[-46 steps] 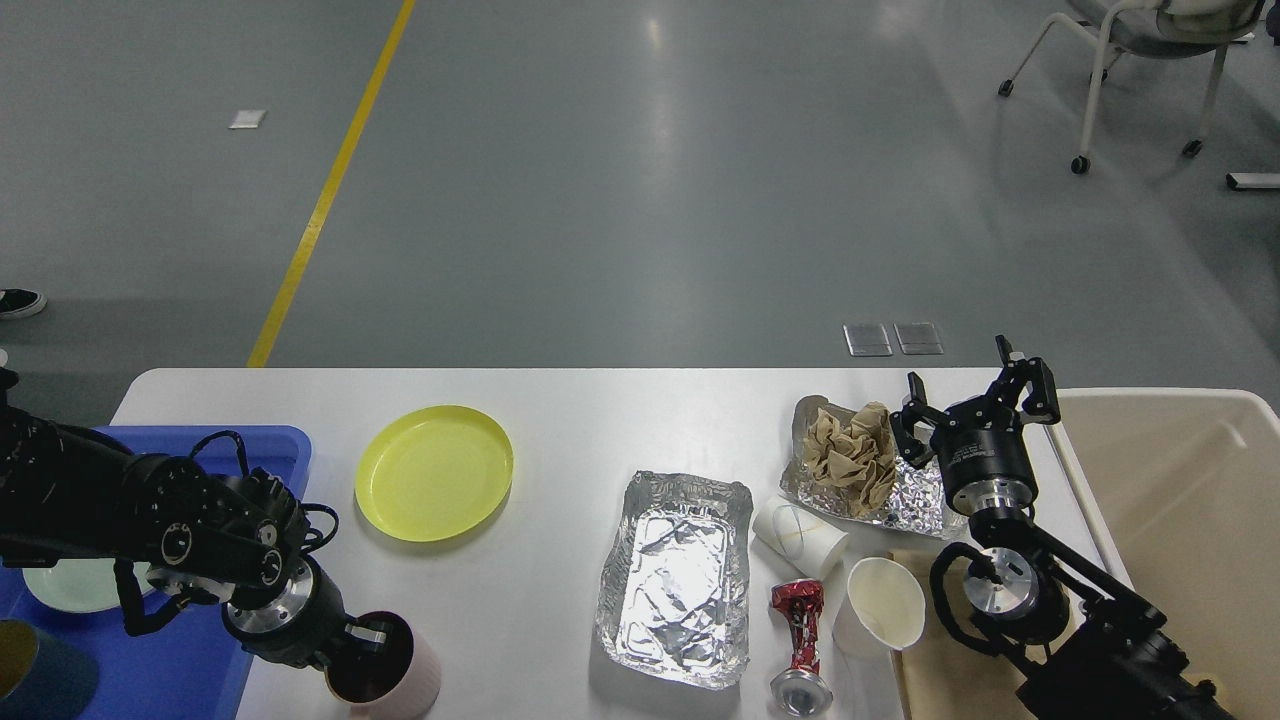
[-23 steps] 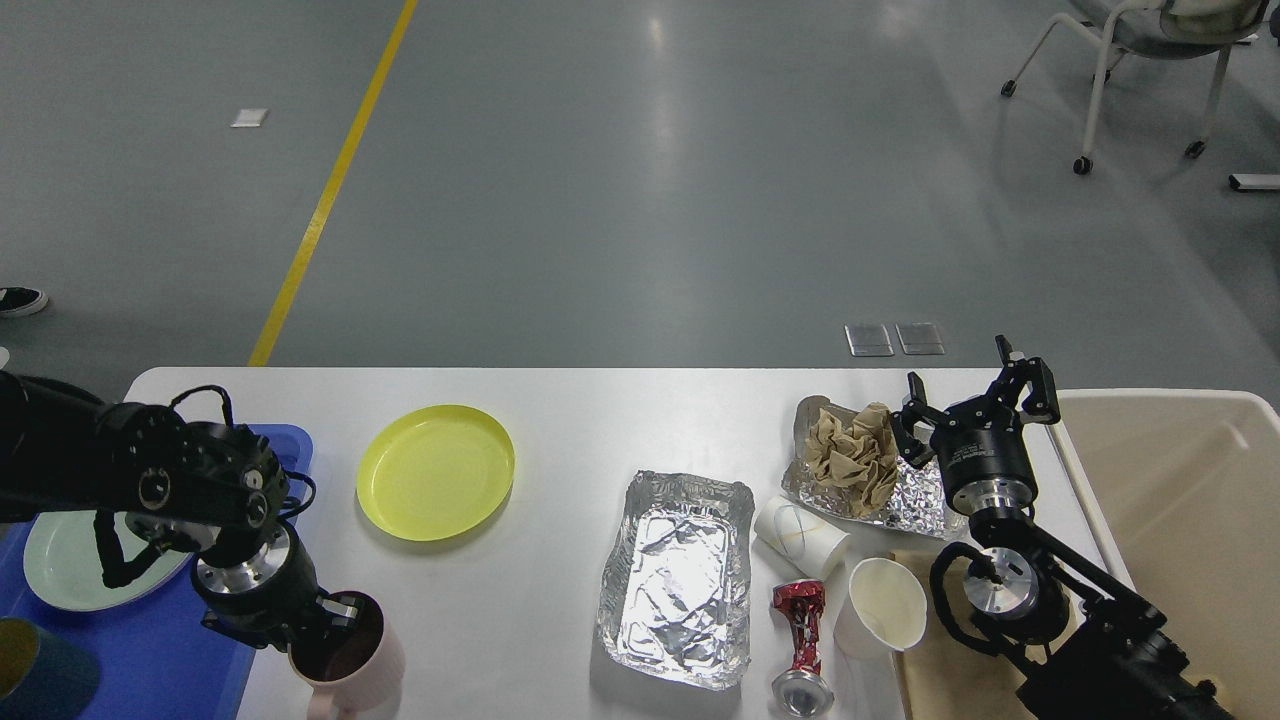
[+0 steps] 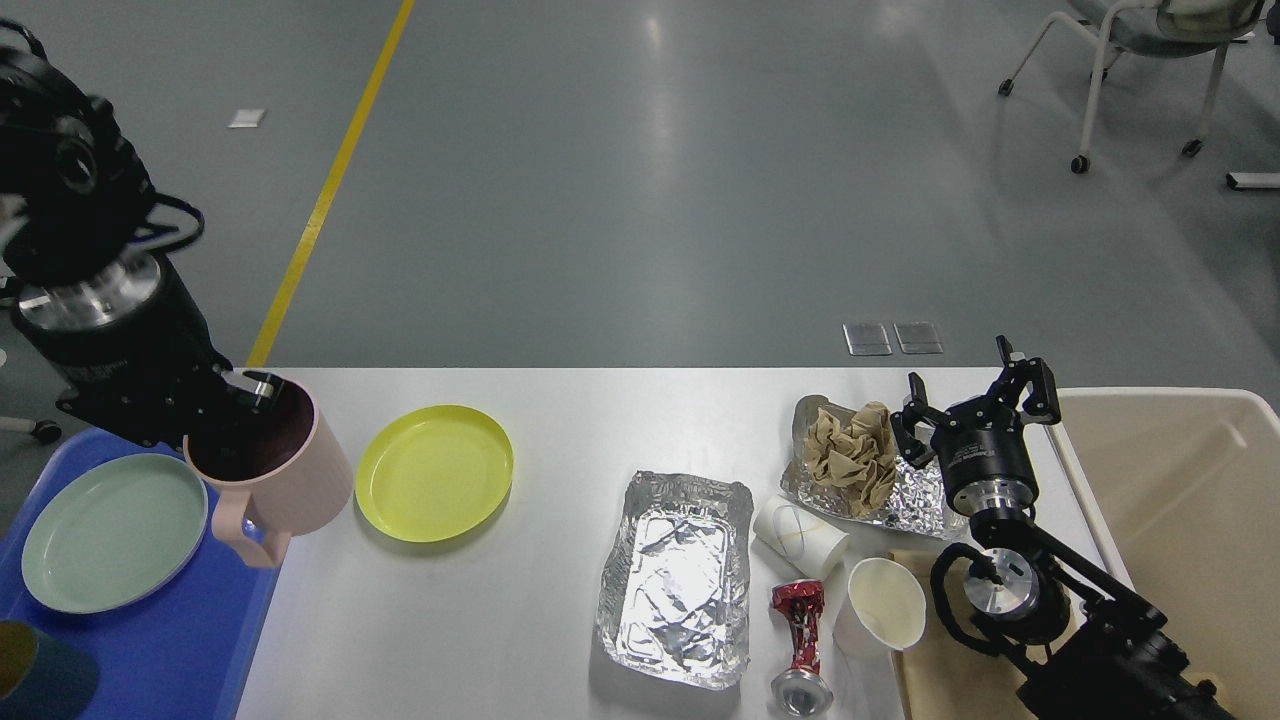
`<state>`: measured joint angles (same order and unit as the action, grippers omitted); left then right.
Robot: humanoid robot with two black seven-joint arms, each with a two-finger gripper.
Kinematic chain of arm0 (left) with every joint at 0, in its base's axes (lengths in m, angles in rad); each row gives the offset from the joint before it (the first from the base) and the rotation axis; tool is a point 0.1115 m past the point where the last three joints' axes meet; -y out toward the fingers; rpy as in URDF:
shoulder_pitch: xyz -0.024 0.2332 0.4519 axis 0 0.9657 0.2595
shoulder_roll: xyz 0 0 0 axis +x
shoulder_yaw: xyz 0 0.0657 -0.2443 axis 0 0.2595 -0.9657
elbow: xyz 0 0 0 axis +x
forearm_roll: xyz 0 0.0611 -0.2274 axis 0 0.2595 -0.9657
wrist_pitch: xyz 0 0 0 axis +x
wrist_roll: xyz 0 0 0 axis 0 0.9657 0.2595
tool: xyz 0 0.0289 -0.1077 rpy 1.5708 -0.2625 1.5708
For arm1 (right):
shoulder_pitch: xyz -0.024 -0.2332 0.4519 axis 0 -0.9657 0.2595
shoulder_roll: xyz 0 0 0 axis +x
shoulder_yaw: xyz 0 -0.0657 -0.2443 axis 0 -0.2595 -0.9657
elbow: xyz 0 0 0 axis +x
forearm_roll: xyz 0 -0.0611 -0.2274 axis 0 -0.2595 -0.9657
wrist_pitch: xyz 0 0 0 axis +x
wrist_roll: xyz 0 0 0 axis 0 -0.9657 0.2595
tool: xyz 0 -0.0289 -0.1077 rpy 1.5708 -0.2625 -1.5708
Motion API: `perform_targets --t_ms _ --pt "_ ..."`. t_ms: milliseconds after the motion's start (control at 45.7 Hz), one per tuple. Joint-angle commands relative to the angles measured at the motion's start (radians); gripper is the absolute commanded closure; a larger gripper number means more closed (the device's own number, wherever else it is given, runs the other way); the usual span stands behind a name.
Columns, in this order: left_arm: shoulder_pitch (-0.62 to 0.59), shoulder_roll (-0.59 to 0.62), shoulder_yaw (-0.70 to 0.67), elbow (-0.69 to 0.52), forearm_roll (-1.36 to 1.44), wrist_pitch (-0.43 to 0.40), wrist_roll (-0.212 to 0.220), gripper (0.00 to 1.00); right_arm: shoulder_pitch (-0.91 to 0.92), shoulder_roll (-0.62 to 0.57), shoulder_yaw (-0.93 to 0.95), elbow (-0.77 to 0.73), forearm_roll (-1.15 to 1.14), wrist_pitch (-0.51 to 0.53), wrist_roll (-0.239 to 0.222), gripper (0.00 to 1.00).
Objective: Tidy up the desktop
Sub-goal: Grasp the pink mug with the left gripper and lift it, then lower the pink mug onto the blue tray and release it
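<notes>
The white desktop (image 3: 580, 410) carries dishes and litter. My left gripper (image 3: 248, 393) is shut on the rim of a pink mug (image 3: 290, 470), one finger inside it, and holds it lifted over the right edge of the blue tray (image 3: 190, 640). My right gripper (image 3: 975, 398) is open and empty, hovering beside crumpled brown paper (image 3: 850, 455) that lies on a foil sheet (image 3: 912, 503). A yellow plate (image 3: 435, 472), a foil tray (image 3: 678, 578), two paper cups (image 3: 800, 535) (image 3: 885, 605) and a crushed red can (image 3: 800, 640) lie on the desktop.
A pale green plate (image 3: 112, 530) and a dark blue cup (image 3: 40, 680) sit in the blue tray. A big cream bin (image 3: 1190, 520) stands at the right end of the table. A wheeled chair (image 3: 1130, 40) is far back on the floor.
My left arm has lifted the pink mug from the table's front edge, up and back toward the left, over the tray's edge. The right arm has not moved.
</notes>
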<state>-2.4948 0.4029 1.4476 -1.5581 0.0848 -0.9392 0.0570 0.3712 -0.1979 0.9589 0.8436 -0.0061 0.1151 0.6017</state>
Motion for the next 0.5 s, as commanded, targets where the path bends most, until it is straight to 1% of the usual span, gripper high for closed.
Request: perform_targets --t_ms 0,44,109,175,328,481 --pt "-0.179 -0.05 0.062 -0.04 -0.014 -0.021 -0.094 1.0 0.0 0.0 0.0 0.002 0.0 0.0 0.001 0.0" --pt "-0.213 -0.064 0.074 -0.048 -0.016 -0.021 -0.127 1.0 0.0 0.0 0.0 0.002 0.0 0.0 0.0 0.0" --pt "-0.23 -0.087 0.094 -0.056 -0.016 -0.021 -0.178 1.0 0.0 0.0 0.0 0.0 0.0 0.0 0.001 0.0" --pt "-0.226 -0.107 0.114 -0.057 -0.016 -0.021 -0.206 1.0 0.0 0.0 0.0 0.002 0.0 0.0 0.0 0.0" --pt "-0.208 -0.098 0.132 -0.042 -0.016 -0.021 -0.206 1.0 0.0 0.0 0.0 0.002 0.0 0.0 0.0 0.0" --pt "-0.133 -0.026 0.185 0.009 0.006 -0.021 -0.209 1.0 0.0 0.0 0.0 0.002 0.0 0.0 0.001 0.0"
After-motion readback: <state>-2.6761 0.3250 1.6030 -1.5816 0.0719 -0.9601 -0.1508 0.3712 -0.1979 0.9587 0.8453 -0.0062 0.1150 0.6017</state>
